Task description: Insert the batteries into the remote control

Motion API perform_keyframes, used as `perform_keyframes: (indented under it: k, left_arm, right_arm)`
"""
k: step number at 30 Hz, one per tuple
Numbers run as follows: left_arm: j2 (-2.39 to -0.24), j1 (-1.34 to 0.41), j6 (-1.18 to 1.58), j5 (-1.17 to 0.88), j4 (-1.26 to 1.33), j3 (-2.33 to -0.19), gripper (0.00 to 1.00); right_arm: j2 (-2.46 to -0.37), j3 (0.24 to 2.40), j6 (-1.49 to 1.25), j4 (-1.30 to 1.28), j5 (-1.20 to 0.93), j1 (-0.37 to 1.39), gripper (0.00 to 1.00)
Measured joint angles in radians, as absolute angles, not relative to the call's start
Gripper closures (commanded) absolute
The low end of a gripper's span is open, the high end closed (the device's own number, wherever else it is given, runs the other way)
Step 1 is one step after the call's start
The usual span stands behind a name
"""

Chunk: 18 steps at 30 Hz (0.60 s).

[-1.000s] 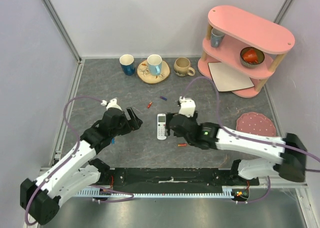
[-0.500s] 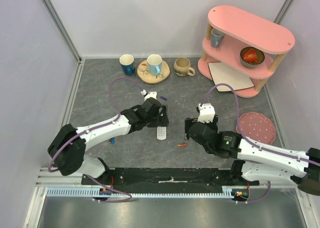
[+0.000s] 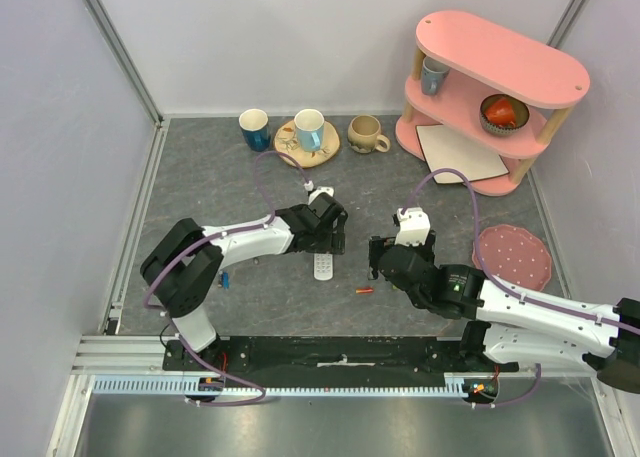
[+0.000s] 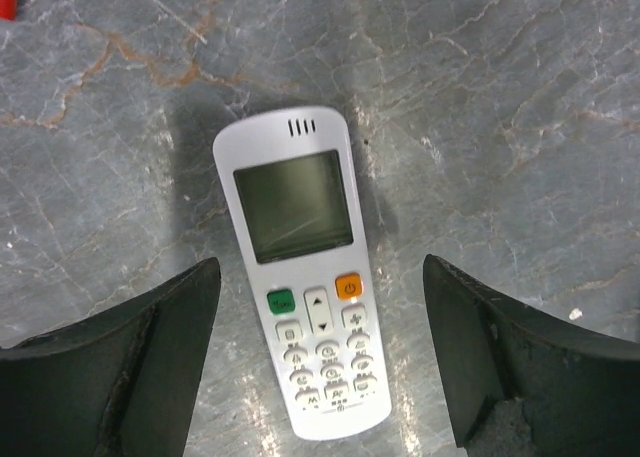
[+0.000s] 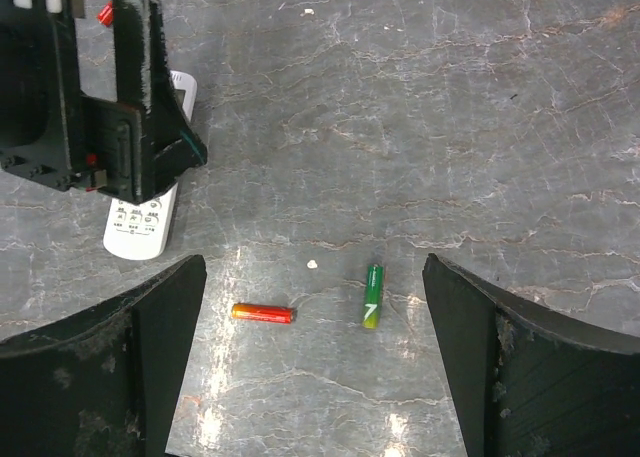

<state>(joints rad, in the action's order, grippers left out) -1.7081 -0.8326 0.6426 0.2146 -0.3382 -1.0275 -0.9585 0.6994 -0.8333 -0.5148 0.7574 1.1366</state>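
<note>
The remote control point(image 4: 300, 287) lies face up between the left gripper's point(image 4: 320, 267) spread fingers point(image 4: 150, 357) (neither touches it); the right gripper point(image 5: 315, 277), jaws also apart, hangs over two batteries point(image 5: 262, 313).

White remote point(image 4: 300, 277) face-up — batteries point(image 5: 372, 297) loose nearby

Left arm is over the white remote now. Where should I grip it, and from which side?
Pinch the slim white plastic remote control across its long side edges, around the button section, descending from straight above: it lies flat, screen up, lengthwise between the left pincer's open fingers.
</note>
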Motion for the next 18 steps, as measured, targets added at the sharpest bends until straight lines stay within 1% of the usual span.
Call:
perform_keyframes:
  k: [6,14,15,16,18]
  left_arm:
    - [-1.769,-0.832,0.638,0.239,-0.363,-1.084,0.21]
    - [-1.804,-0.826,0.634,0.255,-0.367,-1.093,0.32]
    - [-1.804,-0.826,0.634,0.256,-0.367,-1.094,0.34]
    - [-1.804,-0.824,0.634,0.257,-0.366,-1.094,0.40]
    - [-1.805,-0.820,0.634,0.257,-0.366,-1.094,0.46]
  right_arm:
    - [-0.952,0.698,-0.829,-0.509,0.757,1.136,0.02]
    - [-0.945,0.694,-0.825,-0.507,0.756,1.133,0.02]
    - [-0.945,0.694,-0.822,-0.505,0.756,1.132,0.02]
    - [-0.945,0.694,-0.821,-0.504,0.756,1.132,0.02]
    - [-0.945,0.694,-0.818,-0.501,0.756,1.129,0.02]
